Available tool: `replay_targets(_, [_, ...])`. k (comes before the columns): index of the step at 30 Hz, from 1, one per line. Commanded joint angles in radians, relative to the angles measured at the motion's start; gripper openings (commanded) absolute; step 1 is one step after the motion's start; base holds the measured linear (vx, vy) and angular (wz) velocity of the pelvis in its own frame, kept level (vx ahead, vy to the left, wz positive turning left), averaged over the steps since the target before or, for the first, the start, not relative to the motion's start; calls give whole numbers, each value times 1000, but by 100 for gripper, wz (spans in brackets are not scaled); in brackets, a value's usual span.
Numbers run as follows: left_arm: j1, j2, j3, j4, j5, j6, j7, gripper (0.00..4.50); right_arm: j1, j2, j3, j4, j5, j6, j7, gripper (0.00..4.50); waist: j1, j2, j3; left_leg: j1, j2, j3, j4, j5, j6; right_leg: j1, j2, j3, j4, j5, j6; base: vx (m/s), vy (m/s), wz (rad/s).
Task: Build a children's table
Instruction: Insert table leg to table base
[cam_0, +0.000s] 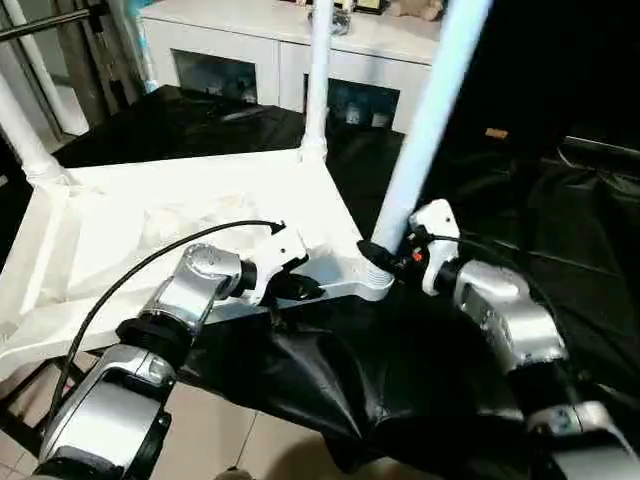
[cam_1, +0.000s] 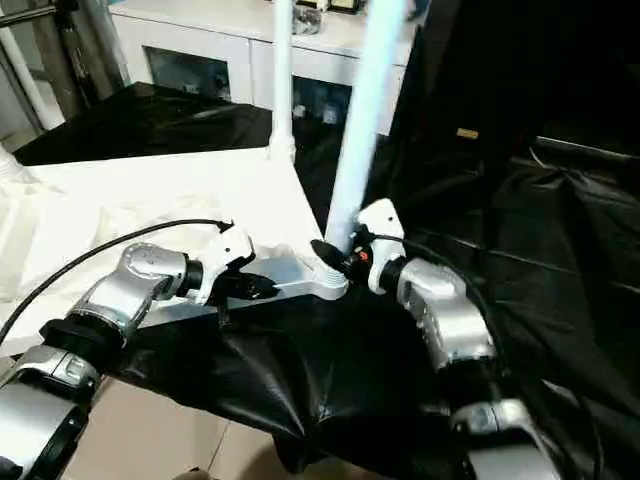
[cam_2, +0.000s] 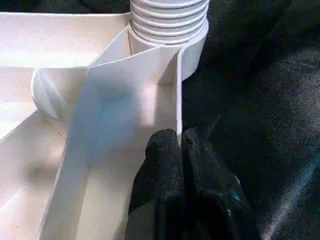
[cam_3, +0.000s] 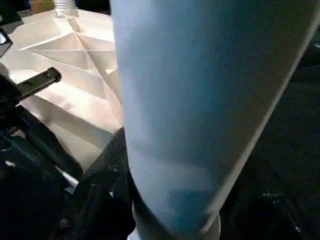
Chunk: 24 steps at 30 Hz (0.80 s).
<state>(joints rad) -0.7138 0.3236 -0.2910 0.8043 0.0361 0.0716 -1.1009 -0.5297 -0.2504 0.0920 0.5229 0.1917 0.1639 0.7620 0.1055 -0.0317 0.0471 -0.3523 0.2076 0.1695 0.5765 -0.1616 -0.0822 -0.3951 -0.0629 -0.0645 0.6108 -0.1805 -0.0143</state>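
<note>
The tabletop (cam_0: 180, 215) lies upside down across the left and centre of the frame on a black cloth (cam_0: 500, 230), ribbed underside up, its near right corner socket (cam_0: 372, 285) just right of centre. Down at the near rim, the left end effector (cam_0: 300, 285) has its two black fingers (cam_2: 165, 165) pressed together on the thin white wall of the rim, one finger on each side of it, right beside that socket. Over to the right end effector (cam_0: 385, 255): its fingers sit closed around the base of a white tube leg (cam_0: 425, 120) that rises tilted toward the upper right of the frame, its ridged foot standing in the corner socket. A second leg (cam_0: 318, 80) stands upright in the far corner, upper centre, and a third leg (cam_0: 22, 130) is at the upper left edge. Behind them, along the top of the frame, a white glass-door cabinet (cam_0: 240, 60). Pale floor tiles (cam_0: 215, 440) show at the bottom left, under the silver forearms.
</note>
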Motion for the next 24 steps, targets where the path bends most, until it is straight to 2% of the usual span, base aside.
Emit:
replay_targets(1, [9,11,6,-27,-5,-19,-26,0,22,7,52,77,-6,15,71,187,1,2,-51,5,22,-10,-75,-343,-10,35,-82,45,-98,-421,-132,0,0,0])
replay_targets(2, [15,16,3,-41,-12,-29,-53,0,19,6,53,83,-2,10,91,187,0,-1,-53,7,23,-10,-74,-337,-6,35,-84,46,-95,-406,-140,0,0,0])
replay_targets(4, [21,24,-3,-58,-17,-35,-84,0,15,3,57,90,4,3,126,187,-1,0,-55,6,25,-8,-75,-315,-3,37,-81,47,-90,-355,-154,0,0,0])
replay_targets(5, [31,41,-17,-87,-24,-48,-138,0,17,-10,70,90,9,-4,197,187,-1,-7,-57,3,25,-6,-73,-294,3,40,-80,47,-85,-311,-166,0,0,0])
replay_targets(7, [35,50,-22,-101,-31,-56,-169,0,17,-20,82,92,5,-11,237,187,0,-3,-57,2,25,-3,-72,-272,13,41,-80,47,-81,-266,-180,0,0,0])
replay_targets(10, [33,67,-26,-117,-41,-66,-215,0,26,-45,115,83,-1,-22,330,187,3,-6,-57,4,26,0,-72,-255,15,43,-78,46,-77,-232,-195,0,0,0])
replay_targets(12, [26,84,-29,-126,-40,-72,-244,0,41,-69,145,66,-8,-25,405,187,8,-7,-57,4,27,-1,-72,-253,17,45,-77,44,-76,-234,-195,0,0,0])
replay_targets(14, [22,88,-27,-129,-40,-70,-252,0,47,-77,155,59,-12,-27,429,187,13,-8,-55,6,30,1,-73,-261,16,42,-77,45,-76,-238,-195,0,0,0])
replay_targets(15, [20,90,-22,-134,-43,-65,-255,0,54,-81,160,53,-13,-29,445,187,14,-12,-55,5,29,1,-74,-266,14,43,-78,45,-77,-250,-194,0,0,0])
replay_targets(17, [18,92,-14,-140,-45,-57,-251,0,60,-83,163,48,-13,-32,461,187,17,-11,-54,7,29,0,-75,-278,9,41,-81,46,-80,-289,-184,0,0,0])
replay_targets(20, [13,88,-3,-134,-39,-53,-225,0,61,-69,156,63,-18,-46,439,187,16,-12,-53,7,28,-3,-76,-294,1,40,-82,46,-85,-328,-175,0,0,0])
replay_targets(24, [-6,63,18,-104,-34,-16,-146,0,18,-15,99,164,-35,-69,284,187,11,-7,-50,10,28,-5,-79,-320,-12,34,-84,46,-88,-364,-173,0,0,0])
